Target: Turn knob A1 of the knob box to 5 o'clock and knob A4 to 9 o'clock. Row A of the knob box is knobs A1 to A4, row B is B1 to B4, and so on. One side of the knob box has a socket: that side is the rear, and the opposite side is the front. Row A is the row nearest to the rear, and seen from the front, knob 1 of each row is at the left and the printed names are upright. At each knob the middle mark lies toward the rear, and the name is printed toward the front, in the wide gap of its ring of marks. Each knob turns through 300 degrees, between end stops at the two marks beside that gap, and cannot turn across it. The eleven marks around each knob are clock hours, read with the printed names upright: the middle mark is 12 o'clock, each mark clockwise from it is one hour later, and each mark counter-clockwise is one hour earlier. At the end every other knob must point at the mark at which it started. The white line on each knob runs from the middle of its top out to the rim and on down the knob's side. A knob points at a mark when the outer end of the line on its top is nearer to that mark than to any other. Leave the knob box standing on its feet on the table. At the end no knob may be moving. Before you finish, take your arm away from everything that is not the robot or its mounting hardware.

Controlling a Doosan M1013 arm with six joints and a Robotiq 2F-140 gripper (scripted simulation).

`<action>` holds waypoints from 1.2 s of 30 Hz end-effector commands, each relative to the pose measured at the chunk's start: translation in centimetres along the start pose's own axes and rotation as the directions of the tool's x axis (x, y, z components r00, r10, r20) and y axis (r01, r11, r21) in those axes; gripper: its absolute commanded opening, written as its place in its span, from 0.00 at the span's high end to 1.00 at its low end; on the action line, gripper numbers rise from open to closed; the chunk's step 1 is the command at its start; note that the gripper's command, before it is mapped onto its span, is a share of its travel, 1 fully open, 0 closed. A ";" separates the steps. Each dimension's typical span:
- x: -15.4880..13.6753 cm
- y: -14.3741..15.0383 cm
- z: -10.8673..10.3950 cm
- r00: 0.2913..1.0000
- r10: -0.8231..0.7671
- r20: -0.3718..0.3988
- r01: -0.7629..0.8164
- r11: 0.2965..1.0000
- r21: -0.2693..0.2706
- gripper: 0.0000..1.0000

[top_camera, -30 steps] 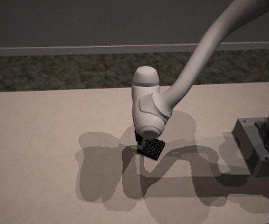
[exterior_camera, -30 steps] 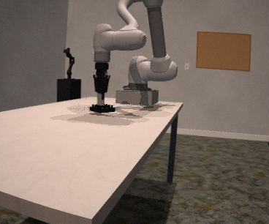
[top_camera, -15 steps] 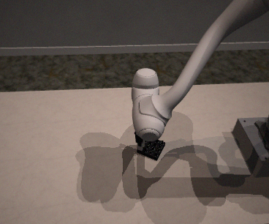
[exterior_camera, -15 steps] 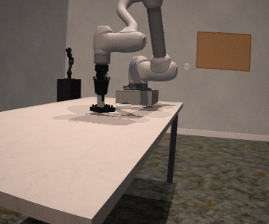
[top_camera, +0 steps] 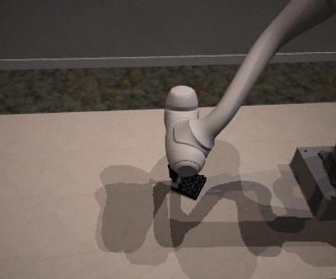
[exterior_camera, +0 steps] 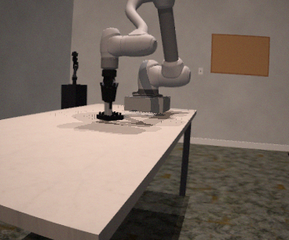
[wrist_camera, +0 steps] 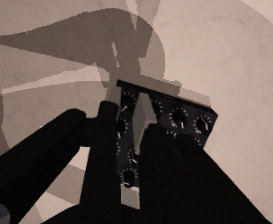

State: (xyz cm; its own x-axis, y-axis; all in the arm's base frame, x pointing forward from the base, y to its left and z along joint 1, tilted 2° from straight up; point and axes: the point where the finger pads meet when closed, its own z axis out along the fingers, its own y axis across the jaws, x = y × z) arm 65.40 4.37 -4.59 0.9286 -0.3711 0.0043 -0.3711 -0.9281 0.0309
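Note:
The black knob box [top_camera: 193, 186] [exterior_camera: 118, 117] [wrist_camera: 191, 131] stands flat on the table. My gripper [top_camera: 175, 180] [exterior_camera: 108, 112] [wrist_camera: 126, 103] points down over its left corner in the top view, with a narrow gap between the fingers. A corner knob [wrist_camera: 127, 103] shows in that gap; I see no firm contact, and its white line runs toward the lower left of the wrist view. Along the same edge, one knob [wrist_camera: 179, 118] has its line downward and the end knob [wrist_camera: 203, 124] toward the lower right. The fingers hide several knobs. The printed names and the socket cannot be made out.
The pale table [top_camera: 41, 150] [exterior_camera: 63, 165] carries the arm's grey base block [top_camera: 308, 182] [exterior_camera: 147, 103], right of the box in the top view. Arm shadows fall around the box. A dark pedestal [exterior_camera: 74, 96] stands beyond the table.

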 end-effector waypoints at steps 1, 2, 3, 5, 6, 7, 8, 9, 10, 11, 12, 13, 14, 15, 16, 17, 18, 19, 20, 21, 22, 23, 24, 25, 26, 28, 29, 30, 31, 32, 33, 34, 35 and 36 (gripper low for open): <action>0.0 0.0 0.0 1.000 0.000 0.000 0.000 1.000 0.000 0.88; 0.0 0.0 0.0 1.000 0.000 0.000 0.000 1.000 0.000 0.88; 0.0 0.0 0.0 1.000 0.000 0.000 0.000 1.000 0.000 0.88; 0.0 0.0 0.0 1.000 0.000 0.000 0.000 1.000 0.000 0.88; 0.0 0.0 0.0 1.000 0.000 0.000 0.000 1.000 0.000 0.88; 0.0 0.0 0.0 1.000 0.000 0.000 0.000 1.000 0.000 0.88; 0.0 0.0 0.0 1.000 0.000 0.000 0.000 1.000 0.000 0.88; 0.0 0.0 0.0 1.000 0.000 0.000 0.000 1.000 0.000 0.88; 0.0 0.0 0.0 1.000 0.000 0.000 0.000 1.000 0.000 0.88; 0.0 0.0 0.0 1.000 0.000 0.000 0.000 1.000 0.000 0.88; 0.0 0.0 0.0 1.000 0.000 0.000 0.000 1.000 0.000 0.88; 0.0 0.0 0.0 1.000 0.000 0.000 0.000 1.000 0.000 0.88; 0.0 0.0 0.0 1.000 0.000 0.000 0.000 1.000 0.000 0.88; 0.0 0.0 0.0 1.000 0.000 0.000 0.000 1.000 0.000 0.88; 0.0 0.0 0.0 1.000 0.000 0.000 0.000 1.000 0.000 0.88; 0.0 0.0 0.0 1.000 0.000 0.000 0.000 1.000 0.000 0.88; 0.0 0.0 0.0 1.000 0.000 0.000 0.000 1.000 0.000 0.88; 0.0 0.0 0.0 1.000 0.000 0.000 0.000 1.000 0.000 0.88; 0.0 0.0 0.0 1.000 0.000 0.000 0.000 1.000 0.000 0.88; 0.0 0.0 0.0 1.000 0.000 0.000 0.000 1.000 0.000 0.88; 0.0 0.0 0.0 1.000 0.000 0.000 0.000 1.000 0.000 0.88; 0.0 0.0 0.0 1.000 0.000 0.000 0.000 1.000 0.000 0.88; 0.0 0.0 0.0 1.000 0.000 0.000 0.000 1.000 0.000 0.88; 0.0 0.0 0.0 1.000 0.000 0.000 0.000 1.000 0.000 0.88; 0.0 0.0 0.0 1.000 0.000 0.000 0.000 1.000 0.000 0.88; 0.0 0.0 0.0 1.000 0.000 0.000 0.000 1.000 0.000 0.88; 0.0 0.0 0.0 1.000 0.000 0.000 0.000 1.000 0.000 0.95; 0.0 0.0 0.0 1.000 0.000 0.000 0.000 1.000 0.000 0.95; 0.0 0.0 0.0 1.000 0.000 0.000 0.000 1.000 0.000 0.95; 0.0 0.0 0.0 1.000 0.000 0.000 0.000 1.000 0.000 0.95; 0.0 0.0 0.0 1.000 0.000 0.000 0.000 1.000 0.000 0.95; 0.0 0.0 0.0 1.000 0.000 0.000 0.000 1.000 0.000 0.95; 0.0 0.0 0.0 1.000 0.000 0.000 0.000 1.000 0.000 0.95; 0.0 0.0 0.0 1.000 0.000 0.000 0.000 1.000 0.000 0.95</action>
State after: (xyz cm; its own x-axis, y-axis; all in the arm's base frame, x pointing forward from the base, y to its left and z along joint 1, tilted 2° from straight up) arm 65.40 4.38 -4.59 0.9286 -0.3712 0.0044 -0.3711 -0.9281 0.0309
